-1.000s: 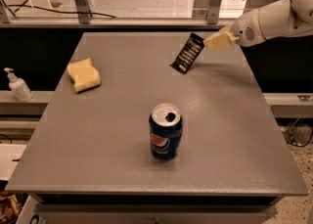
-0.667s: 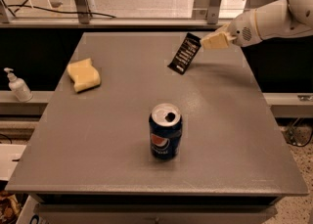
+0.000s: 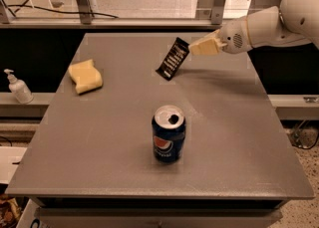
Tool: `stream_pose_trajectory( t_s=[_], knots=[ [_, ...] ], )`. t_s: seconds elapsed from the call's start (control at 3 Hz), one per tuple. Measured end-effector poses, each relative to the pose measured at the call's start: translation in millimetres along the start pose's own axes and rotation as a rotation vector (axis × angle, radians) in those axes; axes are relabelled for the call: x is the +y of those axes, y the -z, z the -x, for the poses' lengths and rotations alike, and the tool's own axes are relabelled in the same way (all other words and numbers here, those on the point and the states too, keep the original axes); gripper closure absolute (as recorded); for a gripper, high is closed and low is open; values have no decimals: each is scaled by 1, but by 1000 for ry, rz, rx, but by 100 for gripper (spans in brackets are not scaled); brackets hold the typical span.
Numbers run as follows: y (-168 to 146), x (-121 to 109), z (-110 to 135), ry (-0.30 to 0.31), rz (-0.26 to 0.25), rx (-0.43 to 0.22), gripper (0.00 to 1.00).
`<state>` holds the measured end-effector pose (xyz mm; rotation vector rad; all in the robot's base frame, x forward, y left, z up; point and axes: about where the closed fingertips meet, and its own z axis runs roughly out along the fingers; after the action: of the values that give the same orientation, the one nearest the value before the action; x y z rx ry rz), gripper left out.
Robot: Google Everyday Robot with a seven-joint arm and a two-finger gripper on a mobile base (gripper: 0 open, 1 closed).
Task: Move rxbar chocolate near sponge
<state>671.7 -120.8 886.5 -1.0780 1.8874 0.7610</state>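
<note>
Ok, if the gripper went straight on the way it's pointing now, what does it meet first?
Beyond the rxbar chocolate held in its jaws, the gripper, over the table at its far side, points roughly at the sponge; nothing lies between. Its height is unclear, so it may pass over.

White arm in from the right, pale yellow hand aloft, tight on the rxbar chocolate
</note>
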Motion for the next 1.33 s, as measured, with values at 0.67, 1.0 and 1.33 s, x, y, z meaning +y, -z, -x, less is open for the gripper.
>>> stream_pose_trajectory(
  t_s=[0.67, 1.0, 1.33],
  knots=[
    [-47, 59, 1, -4, 138, -9, 100],
    [-72, 82, 2, 8, 194, 0, 100],
    [-97, 104, 3, 48, 245, 26, 100]
  ],
)
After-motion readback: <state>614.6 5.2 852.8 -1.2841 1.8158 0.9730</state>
